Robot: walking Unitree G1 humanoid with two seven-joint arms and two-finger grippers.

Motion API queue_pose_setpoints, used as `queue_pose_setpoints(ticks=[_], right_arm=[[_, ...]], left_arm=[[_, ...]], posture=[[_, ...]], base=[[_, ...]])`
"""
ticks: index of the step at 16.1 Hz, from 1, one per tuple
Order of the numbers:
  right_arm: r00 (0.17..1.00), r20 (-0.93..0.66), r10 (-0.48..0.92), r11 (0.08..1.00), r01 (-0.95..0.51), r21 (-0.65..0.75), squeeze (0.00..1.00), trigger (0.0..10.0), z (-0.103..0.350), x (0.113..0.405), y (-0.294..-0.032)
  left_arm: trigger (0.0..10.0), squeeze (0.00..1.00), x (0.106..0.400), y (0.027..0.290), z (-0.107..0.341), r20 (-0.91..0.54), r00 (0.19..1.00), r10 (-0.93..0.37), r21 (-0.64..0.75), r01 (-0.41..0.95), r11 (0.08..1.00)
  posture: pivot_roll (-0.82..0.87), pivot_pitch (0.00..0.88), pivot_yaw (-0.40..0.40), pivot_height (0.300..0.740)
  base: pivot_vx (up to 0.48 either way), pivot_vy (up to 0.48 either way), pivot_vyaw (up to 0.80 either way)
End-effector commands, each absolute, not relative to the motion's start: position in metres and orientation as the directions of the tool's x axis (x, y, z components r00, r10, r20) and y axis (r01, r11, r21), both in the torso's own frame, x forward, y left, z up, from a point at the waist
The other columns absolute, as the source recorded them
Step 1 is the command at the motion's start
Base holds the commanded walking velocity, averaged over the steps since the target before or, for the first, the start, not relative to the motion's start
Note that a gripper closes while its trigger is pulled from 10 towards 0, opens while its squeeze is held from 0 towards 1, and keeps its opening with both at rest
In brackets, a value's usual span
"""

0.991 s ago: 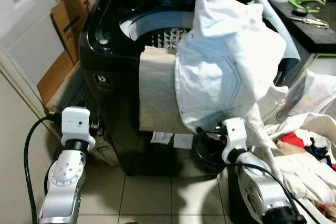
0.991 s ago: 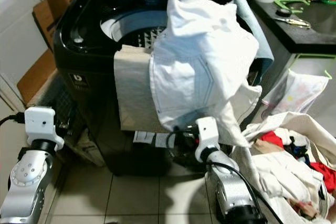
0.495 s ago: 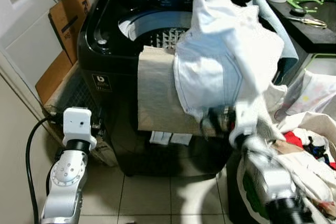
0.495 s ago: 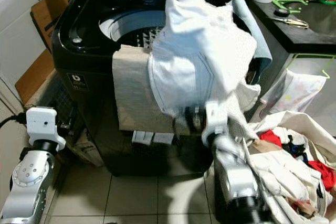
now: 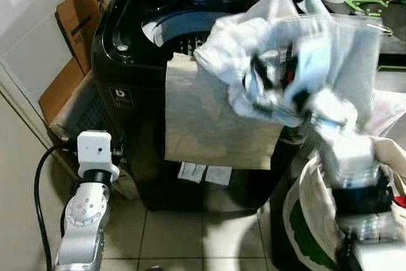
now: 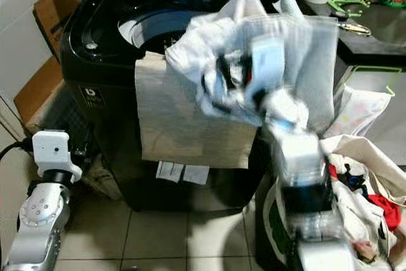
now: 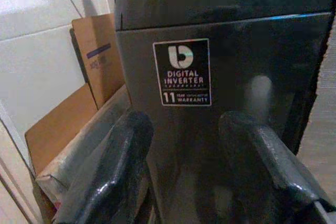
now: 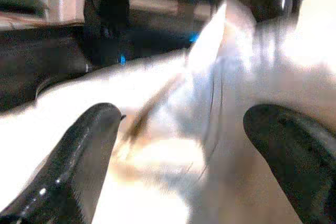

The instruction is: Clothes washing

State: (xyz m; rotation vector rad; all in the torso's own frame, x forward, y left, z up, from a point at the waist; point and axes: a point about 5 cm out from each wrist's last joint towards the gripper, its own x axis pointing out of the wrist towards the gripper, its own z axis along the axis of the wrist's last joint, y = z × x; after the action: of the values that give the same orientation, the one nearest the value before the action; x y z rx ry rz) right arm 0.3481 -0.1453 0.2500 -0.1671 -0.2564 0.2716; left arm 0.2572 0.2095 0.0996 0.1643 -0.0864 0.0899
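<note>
Plainly the loading step is in hand: the right pincer point(image 5: 279, 84), blurred at centre-right of the left eye view, is up against the white garment point(image 5: 254, 42) that lies bunched on the front rim of the washing machine point(image 5: 127, 68), right of centre near the top. In the right wrist view its two black fingers point(image 8: 79, 156) stand wide apart with white cloth between them, pressed against the fabric rather than closed on it. Judging by that, the next move calls for shoving or lifting the bundle over the rim and into the drum point(image 5: 171, 30), upper centre, without dragging down the beige cloth point(image 5: 209, 118) that hangs over the machine's front at mid-frame.

The left pincer point(image 7: 184, 171) hangs idle low at the left, fingers parted and empty, facing the machine's dark front panel.

Counted: one washing machine, one white garment at the rim, one beige cloth, one laundry bag point(image 5: 304, 220) at the lower right with more clothes, their number unclear. On the dark tabletop point(image 6: 374, 26) at the upper right, one pair of scissors point(image 6: 349, 26) can be made out.
</note>
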Motion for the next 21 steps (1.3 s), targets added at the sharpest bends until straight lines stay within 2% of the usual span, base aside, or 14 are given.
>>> queue_pose_setpoints(ticks=[1,3,6,7,9,11,12,13,15,16,17,18,20,21], right_arm=[[0.936,0.237,0.261,0.957,-0.218,-0.193,0.0,10.0,0.257,0.356,-0.155],[0.938,0.243,0.247,0.956,-0.194,-0.221,0.0,10.0,0.264,0.366,-0.159],[0.953,0.265,0.15,0.942,-0.056,-0.332,0.0,10.0,0.29,0.398,-0.184],[0.95,0.279,0.141,0.941,-0.042,-0.336,0.0,10.0,0.298,0.4,-0.186],[0.917,0.316,0.243,0.934,-0.134,-0.33,0.0,10.0,0.303,0.392,-0.165],[0.789,0.425,0.444,0.892,-0.345,-0.291,0.0,10.0,0.305,0.366,-0.117],[0.767,0.442,0.465,0.883,-0.37,-0.287,0.0,10.0,0.306,0.364,-0.112],[0.716,0.421,0.556,0.831,-0.472,-0.295,0.0,10.0,0.293,0.35,-0.092],[0.704,0.345,0.621,0.784,-0.566,-0.256,0.0,10.0,0.266,0.337,-0.082],[0.741,0.188,0.644,0.765,-0.628,-0.144,0.0,10.0,0.219,0.327,-0.087],[0.741,0.188,0.644,0.765,-0.628,-0.144,0.0,10.0,0.219,0.327,-0.087],[0.754,0.091,0.651,0.759,-0.645,-0.091,0.0,10.0,0.189,0.315,-0.094],[0.761,0.051,0.647,0.762,-0.644,-0.061,0.0,10.0,0.171,0.304,-0.1],[0.765,0.019,0.643,0.765,-0.642,-0.041,0.0,10.0,0.156,0.289,-0.106]], left_arm=[[10.0,0.0,0.257,0.211,0.1,0.098,0.991,0.094,0.162,-0.109,0.981],[10.0,0.0,0.257,0.21,0.1,0.098,0.991,0.095,0.16,-0.11,0.981],[10.0,0.0,0.258,0.21,0.102,0.105,0.99,0.098,0.16,-0.114,0.981],[10.0,0.0,0.257,0.21,0.102,0.106,0.989,0.1,0.161,-0.116,0.98],[10.0,0.0,0.255,0.212,0.102,0.108,0.988,0.11,0.163,-0.127,0.978],[10.0,0.0,0.255,0.212,0.102,0.109,0.987,0.116,0.161,-0.132,0.978],[10.0,0.0,0.255,0.211,0.102,0.109,0.987,0.115,0.161,-0.132,0.978],[10.0,0.0,0.257,0.209,0.102,0.108,0.988,0.108,0.158,-0.125,0.98],[10.0,0.0,0.259,0.207,0.101,0.108,0.989,0.103,0.157,-0.119,0.98],[10.0,0.0,0.26,0.207,0.102,0.107,0.989,0.099,0.158,-0.116,0.981],[10.0,0.0,0.26,0.207,0.102,0.107,0.989,0.099,0.158,-0.116,0.981],[10.0,0.0,0.26,0.207,0.101,0.104,0.99,0.095,0.16,-0.111,0.981],[10.0,0.0,0.259,0.206,0.101,0.1,0.991,0.088,0.163,-0.104,0.981],[10.0,0.0,0.259,0.205,0.101,0.099,0.992,0.075,0.167,-0.091,0.982]], posture=[[0.06,0.0,-0.027,0.74],[0.06,0.0,-0.028,0.74],[0.08,0.0,-0.039,0.74],[0.09,0.0,-0.043,0.74],[0.1,0.0,-0.051,0.74],[0.09,0.0,-0.047,0.74],[0.08,0.0,-0.042,0.74],[0.07,0.0,-0.037,0.74],[0.07,0.0,-0.035,0.74],[0.06,0.0,-0.029,0.74],[0.06,0.0,-0.029,0.74],[0.05,0.0,-0.021,0.74],[0.05,0.0,-0.016,0.74],[0.04,0.0,-0.006,0.74]], base=[[0.0,0.0,0.0],[0.0,0.0,0.0],[0.0,0.0,0.0],[0.0,0.0,0.0],[0.0,0.0,0.0],[0.0,0.0,0.0],[0.0,0.0,0.0],[0.0,0.0,0.0],[0.0,0.0,0.0],[0.0,0.0,0.0],[0.0,0.0,0.0],[0.0,0.0,0.0],[0.0,0.0,0.0],[0.0,0.0,0.0]])
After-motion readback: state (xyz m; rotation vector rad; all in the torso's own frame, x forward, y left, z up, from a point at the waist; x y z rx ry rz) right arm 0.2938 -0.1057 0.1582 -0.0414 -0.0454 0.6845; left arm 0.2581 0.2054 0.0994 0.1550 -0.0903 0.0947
